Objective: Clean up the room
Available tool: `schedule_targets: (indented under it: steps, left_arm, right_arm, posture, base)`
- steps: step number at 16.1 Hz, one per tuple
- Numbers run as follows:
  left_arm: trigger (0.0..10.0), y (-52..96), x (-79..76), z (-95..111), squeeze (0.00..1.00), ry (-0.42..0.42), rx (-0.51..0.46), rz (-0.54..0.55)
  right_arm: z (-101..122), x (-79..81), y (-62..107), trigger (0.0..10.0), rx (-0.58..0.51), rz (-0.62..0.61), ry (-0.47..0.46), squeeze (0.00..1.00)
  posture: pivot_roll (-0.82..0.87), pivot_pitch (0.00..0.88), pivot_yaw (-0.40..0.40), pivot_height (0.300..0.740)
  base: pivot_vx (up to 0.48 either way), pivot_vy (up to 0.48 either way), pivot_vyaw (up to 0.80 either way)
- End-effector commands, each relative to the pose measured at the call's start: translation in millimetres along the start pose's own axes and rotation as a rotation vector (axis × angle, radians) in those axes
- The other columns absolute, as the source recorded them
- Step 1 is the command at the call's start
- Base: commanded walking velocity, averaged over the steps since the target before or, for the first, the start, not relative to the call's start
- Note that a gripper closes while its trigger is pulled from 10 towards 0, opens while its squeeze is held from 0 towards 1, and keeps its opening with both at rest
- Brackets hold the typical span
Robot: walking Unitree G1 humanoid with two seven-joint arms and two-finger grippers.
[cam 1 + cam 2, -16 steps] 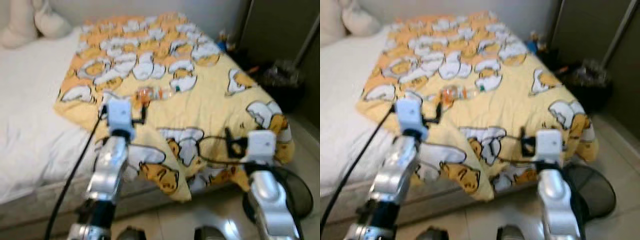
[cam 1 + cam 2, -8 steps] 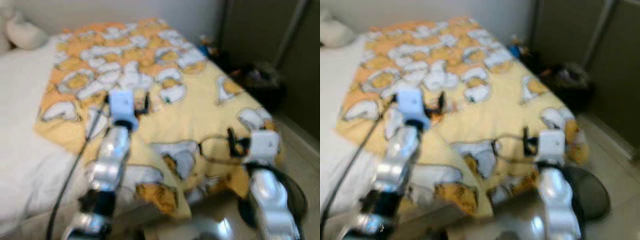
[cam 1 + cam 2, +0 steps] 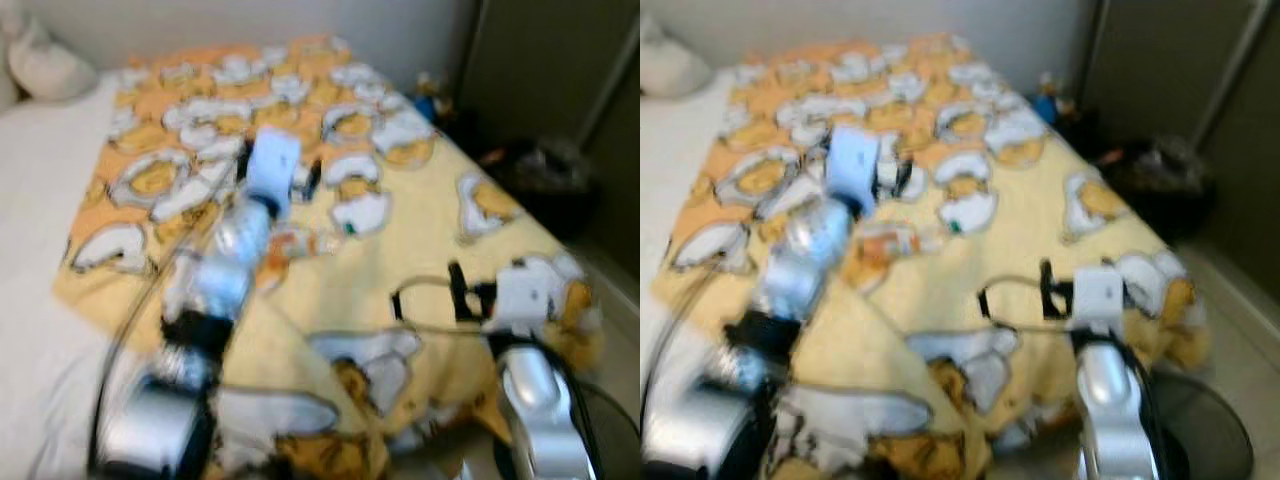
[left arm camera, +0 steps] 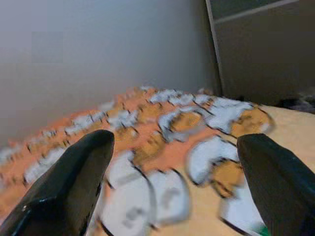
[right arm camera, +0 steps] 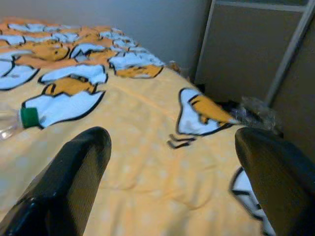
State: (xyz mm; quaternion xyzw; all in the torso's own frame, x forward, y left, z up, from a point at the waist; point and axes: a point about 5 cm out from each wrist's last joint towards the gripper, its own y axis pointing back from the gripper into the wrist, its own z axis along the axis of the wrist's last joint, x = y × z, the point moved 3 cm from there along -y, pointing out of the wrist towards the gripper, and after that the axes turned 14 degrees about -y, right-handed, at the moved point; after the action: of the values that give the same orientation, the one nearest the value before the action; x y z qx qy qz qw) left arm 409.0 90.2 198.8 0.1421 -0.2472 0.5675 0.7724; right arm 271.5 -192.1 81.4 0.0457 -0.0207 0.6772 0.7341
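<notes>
Blurred bottle (image 3: 300,240) just below spread left hand (image 3: 281,172)

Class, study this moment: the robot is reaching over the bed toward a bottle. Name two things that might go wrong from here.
1. The bottle lies on its side on the soft, rumpled blanket; a nudge from the open left gripper might roll it away.
2. The head views are blurred, so the robot seems to be moving; the left gripper may misjudge the bottle's position.

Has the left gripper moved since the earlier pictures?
Yes. The left gripper has reached forward over the blanket, past the bottle it was short of before.
</notes>
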Motion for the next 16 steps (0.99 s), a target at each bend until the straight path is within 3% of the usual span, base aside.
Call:
schedule_targets:
  steps: [1,2,4,10,11,12,13,15,16]
  left_arm:
    - [10.0,-7.8,-16.2,-19.5,0.00,-0.087,0.098,-0.196]
    - [10.0,-14.8,-29.8,-18.0,0.00,-0.153,0.121,-0.290]
    - [10.0,-24.2,-45.6,-8.8,0.00,-0.213,0.130,-0.360]
    - [10.0,-31.6,-41.4,-3.4,0.00,-0.274,0.164,-0.371]
    - [10.0,-35.2,-19.2,-3.0,0.00,-0.240,0.190,-0.262]
    - [10.0,-35.7,-14.0,-2.9,0.00,-0.200,0.194,-0.232]
    - [10.0,-34.8,2.2,-7.5,0.00,-0.121,0.202,-0.135]
    - [10.0,-31.6,30.2,4.0,0.00,0.185,0.019,0.016]
    - [10.0,-23.6,37.4,10.0,0.00,0.242,-0.104,0.054]
  right_arm:
    - [-3.6,1.4,7.3,10.0,0.020,0.014,-0.004,0.00]
    - [-8.4,-0.1,13.5,10.0,0.040,0.005,-0.009,0.00]
    - [-13.2,4.8,29.1,10.0,0.056,-0.005,-0.018,0.00]
    - [-12.2,10.4,90.7,10.0,0.101,-0.034,-0.011,0.00]
    - [-11.8,14.7,106.9,10.0,0.128,-0.037,-0.008,0.00]
    - [-11.7,15.1,110.3,10.0,0.133,-0.041,-0.009,0.00]
    - [-10.3,15.8,114.4,10.0,0.137,-0.051,-0.014,0.00]
    - [5.1,15.5,108.4,10.0,0.081,-0.059,-0.026,0.00]
    - [11.5,13.8,102.6,10.0,0.058,-0.060,-0.027,0.00]
  posture:
    - [-0.25,0.003,0.091,0.697]
    - [-0.26,0.020,0.096,0.697]
    - [-0.31,0.065,0.122,0.697]
    - [-0.40,0.216,0.161,0.697]
    - [-0.41,0.246,0.156,0.697]
    - [-0.41,0.249,0.156,0.697]
    - [-0.42,0.256,0.155,0.697]
    - [-0.40,0.245,0.156,0.697]
    - [-0.36,0.228,0.147,0.697]
  base:
    - [0.000,0.000,0.00]
    - [0.000,0.000,0.00]
    - [0.000,0.000,0.00]
    - [0.000,0.000,0.00]
    - [0.000,0.000,0.00]
    - [0.000,0.000,0.00]
    - [0.000,0.000,0.00]
    - [0.000,0.000,0.00]
    - [0.000,0.000,0.00]
